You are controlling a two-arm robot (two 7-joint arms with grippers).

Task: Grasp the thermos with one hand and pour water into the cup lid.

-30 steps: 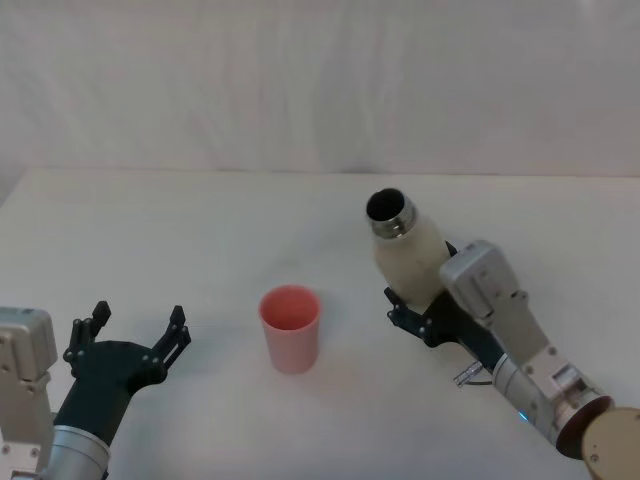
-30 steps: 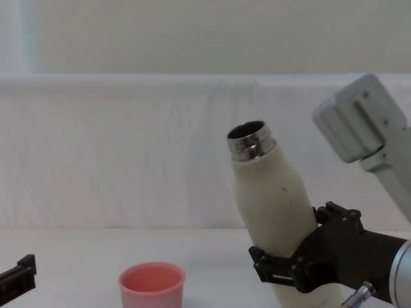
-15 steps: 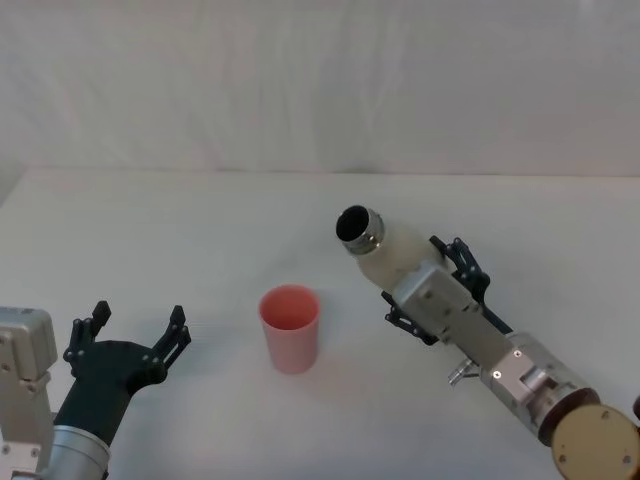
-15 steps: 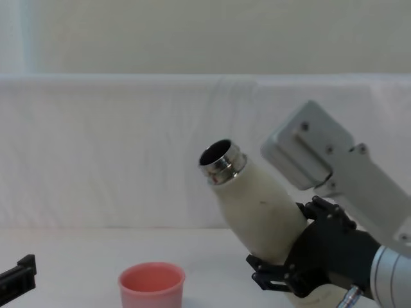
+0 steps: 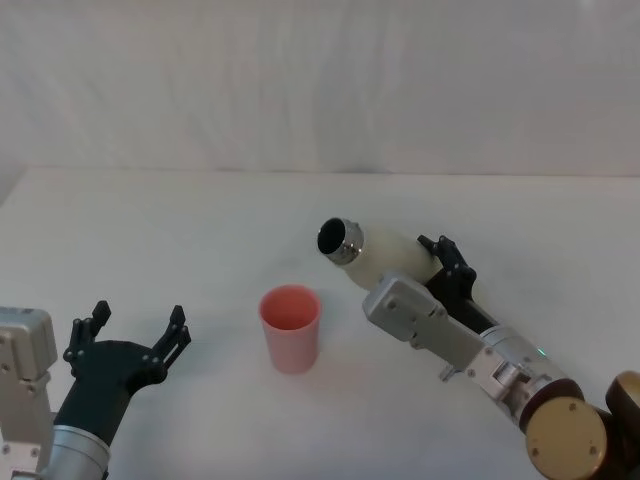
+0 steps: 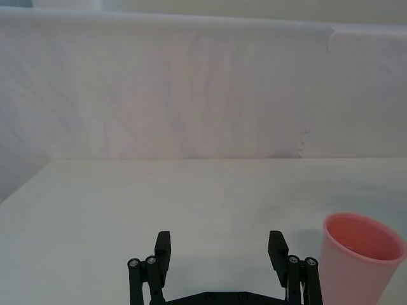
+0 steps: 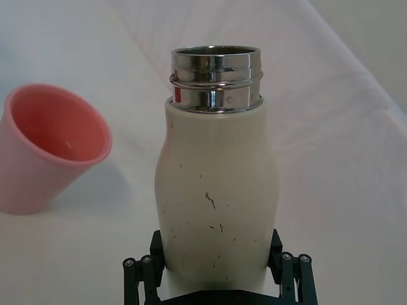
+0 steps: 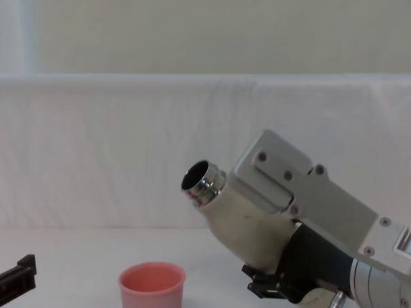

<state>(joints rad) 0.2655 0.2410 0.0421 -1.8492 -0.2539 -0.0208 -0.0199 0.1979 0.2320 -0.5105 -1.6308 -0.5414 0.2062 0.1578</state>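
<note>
My right gripper (image 5: 422, 276) is shut on the lower body of the cream-white thermos (image 5: 388, 262) and holds it off the table. The thermos leans steeply to the left, its open steel neck (image 5: 337, 240) pointing toward the cup lid. The salmon-pink cup lid (image 5: 291, 328) stands upright on the table, below and left of the neck. No water shows between them. The right wrist view has the thermos (image 7: 216, 203) between the fingers (image 7: 289, 273) and the cup lid (image 7: 44, 149) beyond. My left gripper (image 5: 137, 320) rests open near the table's front left, apart from the cup lid (image 6: 359, 257).
The white table (image 5: 200, 230) stretches back to a white cloth backdrop (image 5: 320, 80). The chest view shows the thermos (image 8: 247, 221) above and right of the cup lid (image 8: 152, 285), and a tip of my left gripper (image 8: 16, 282) at the lower left edge.
My right wrist has rolled and tipped the thermos from slightly tilted to steeply tilted, its neck moving left and down toward the cup lid. The left arm and cup lid have not moved.
</note>
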